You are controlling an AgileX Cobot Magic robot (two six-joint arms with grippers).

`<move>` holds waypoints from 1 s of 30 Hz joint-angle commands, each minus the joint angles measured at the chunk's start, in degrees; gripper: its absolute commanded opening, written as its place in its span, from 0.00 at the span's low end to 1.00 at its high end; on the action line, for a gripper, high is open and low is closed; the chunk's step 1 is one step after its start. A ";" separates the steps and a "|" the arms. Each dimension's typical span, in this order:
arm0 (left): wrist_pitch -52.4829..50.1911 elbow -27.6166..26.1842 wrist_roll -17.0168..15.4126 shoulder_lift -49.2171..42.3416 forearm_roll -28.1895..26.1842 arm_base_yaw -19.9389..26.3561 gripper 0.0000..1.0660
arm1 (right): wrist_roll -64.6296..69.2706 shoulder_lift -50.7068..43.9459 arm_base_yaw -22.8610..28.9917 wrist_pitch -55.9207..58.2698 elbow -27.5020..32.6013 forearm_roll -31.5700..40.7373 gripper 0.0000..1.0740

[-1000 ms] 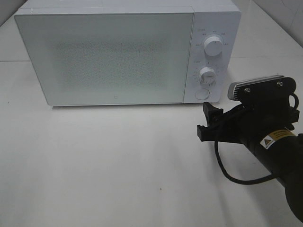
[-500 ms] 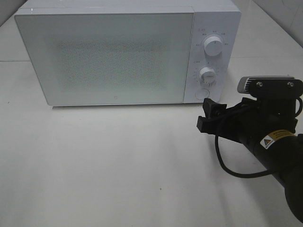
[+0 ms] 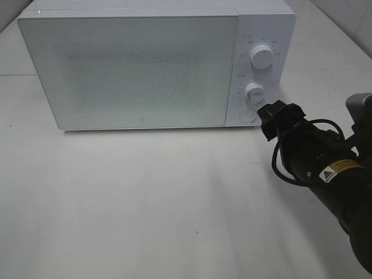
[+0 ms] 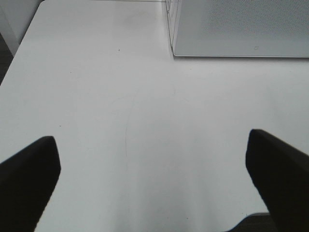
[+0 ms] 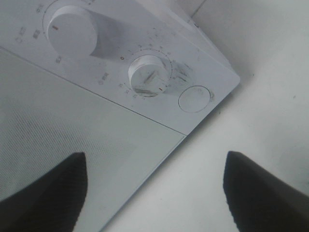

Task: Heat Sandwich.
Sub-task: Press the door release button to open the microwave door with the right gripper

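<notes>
The white microwave (image 3: 133, 70) stands at the back of the table with its door closed. The sandwich is out of view. My right gripper (image 3: 268, 119) hovers just in front of the panel's lower right corner, beside the round button (image 3: 248, 115). In the right wrist view its fingers (image 5: 43, 193) stand wide apart with nothing between them, facing the lower knob (image 5: 149, 75) and the round button (image 5: 194, 98). The left gripper (image 4: 154, 179) is open and empty over bare table, with the microwave's corner (image 4: 241, 29) farther ahead. The exterior view does not show the left arm.
An upper knob (image 3: 262, 57) and a lower knob (image 3: 254, 92) sit on the microwave's right panel. A black cable (image 3: 285, 174) loops under the right arm. The white table (image 3: 145, 197) spreads in front of the microwave.
The right gripper has moved up and toward the microwave's control panel and has rolled, so its wrist camera swung to the right. The left gripper has stayed open.
</notes>
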 commanded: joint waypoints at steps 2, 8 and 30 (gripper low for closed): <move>-0.63 0.00 -0.57 -0.92 -0.11 -0.06 0.94 | 17.02 -0.06 0.06 -1.55 -0.29 0.23 0.67; -0.63 0.00 -0.57 -0.92 -0.11 -0.06 0.94 | 32.31 -0.06 0.06 -1.55 -0.29 0.17 0.57; -0.63 0.00 -0.57 -0.92 -0.11 -0.06 0.94 | 36.78 0.46 -0.17 0.34 -0.29 0.00 0.00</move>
